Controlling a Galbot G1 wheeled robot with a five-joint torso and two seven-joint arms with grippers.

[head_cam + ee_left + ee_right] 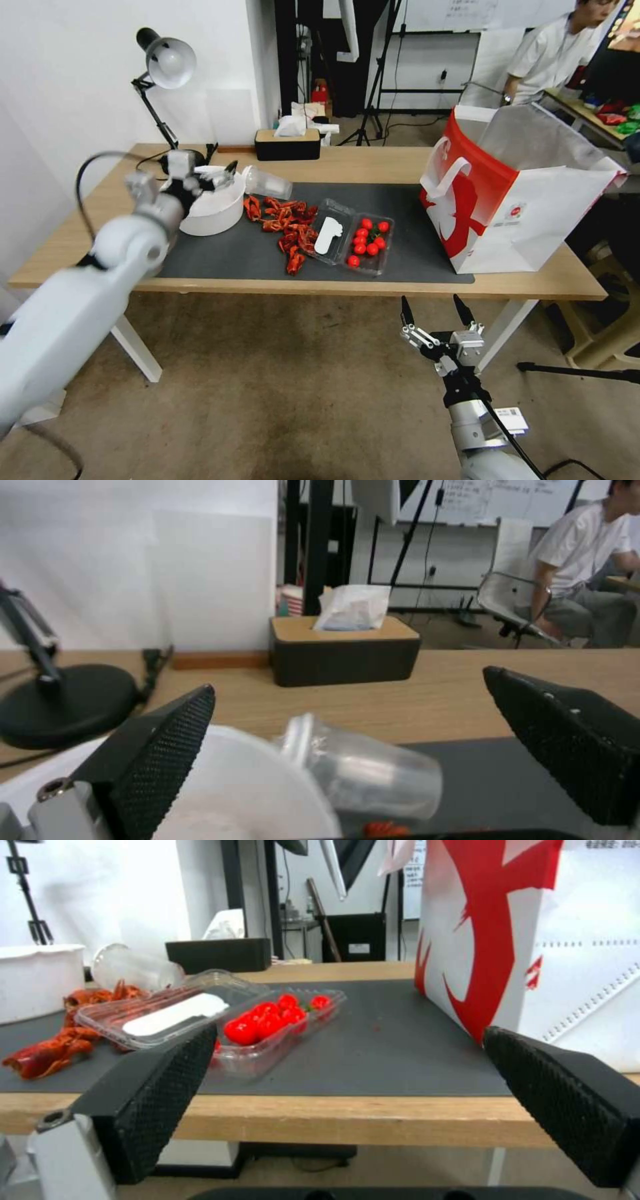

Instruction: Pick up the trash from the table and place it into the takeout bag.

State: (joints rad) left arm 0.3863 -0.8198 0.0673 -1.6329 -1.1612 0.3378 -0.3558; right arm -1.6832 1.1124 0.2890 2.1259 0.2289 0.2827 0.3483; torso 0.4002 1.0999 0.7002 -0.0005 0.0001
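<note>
A clear plastic cup (267,182) lies on its side on the table (373,159), against a white bowl (213,210). My left gripper (223,173) hovers open over the bowl's rim; in the left wrist view the cup (373,775) lies between and below its fingers (167,760). Red crayfish shells (287,227) are strewn on the dark mat, beside an open clear clamshell (357,240) of cherry tomatoes. The takeout bag (513,200), white and red, stands open at the table's right end. My right gripper (430,300) is open, below the front edge.
A black tissue box (288,143) and a desk lamp (163,67) stand along the table's back edge. In the left wrist view the lamp's round base (60,700) is close by the bowl (253,790). Bare mat lies between clamshell and bag.
</note>
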